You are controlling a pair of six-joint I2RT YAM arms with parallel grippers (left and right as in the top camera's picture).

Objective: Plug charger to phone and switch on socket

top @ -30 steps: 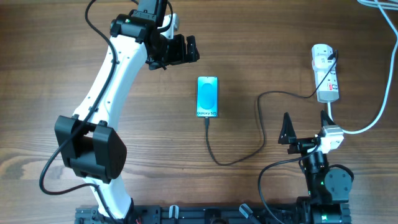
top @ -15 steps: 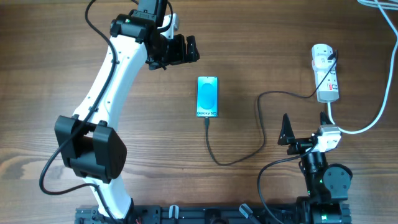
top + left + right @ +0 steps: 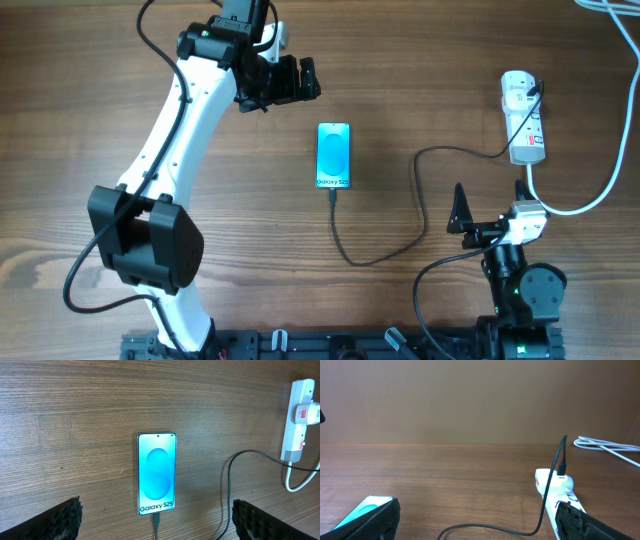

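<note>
Nearest the base, right gripper [image 3: 489, 195] spread wide, empty. Just beyond, charger [image 3: 380, 260] looping limp over the table [image 3: 60, 100], connector [image 3: 156, 521] apparently seated at the phone's lower edge. Thin and floppy, so best pinched at the stiff connector, never mid-run. Further out, phone [image 3: 334, 155] flat, screen up, probably slim and slick. Off to the right, socket [image 3: 523, 120], likely light enough to skid, so press straight down when switching. Farthest, left gripper [image 3: 308, 79] likewise agape, holding nothing.
</note>
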